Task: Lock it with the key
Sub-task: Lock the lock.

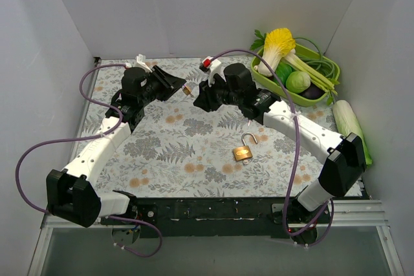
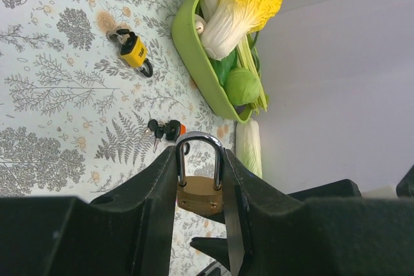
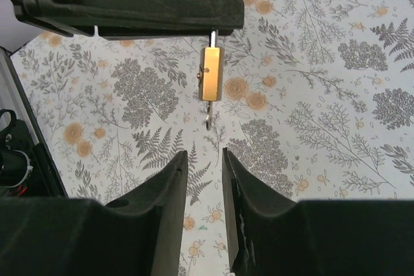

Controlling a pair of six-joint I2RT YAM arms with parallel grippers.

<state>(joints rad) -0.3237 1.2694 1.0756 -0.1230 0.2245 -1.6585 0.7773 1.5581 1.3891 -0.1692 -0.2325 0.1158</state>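
My left gripper [image 1: 176, 86] is shut on a small brass padlock [image 2: 200, 192], with its steel shackle pinched between the two fingers and held above the table. In the right wrist view the padlock [image 3: 211, 73] shows edge-on, and a small key [image 3: 207, 119] sticks out of its underside. My right gripper [image 3: 204, 159] is open with a narrow gap and empty, a short way from the key and in line with it. In the top view the right gripper [image 1: 197, 97] faces the held padlock [image 1: 186, 88].
A second brass padlock [image 1: 244, 152] lies open on the floral mat. The left wrist view shows a yellow padlock [image 2: 133, 50] and a bunch of black keys [image 2: 165, 129]. A green basket [image 1: 278, 88] of vegetables stands at back right, with a cabbage [image 1: 351, 124] beside it.
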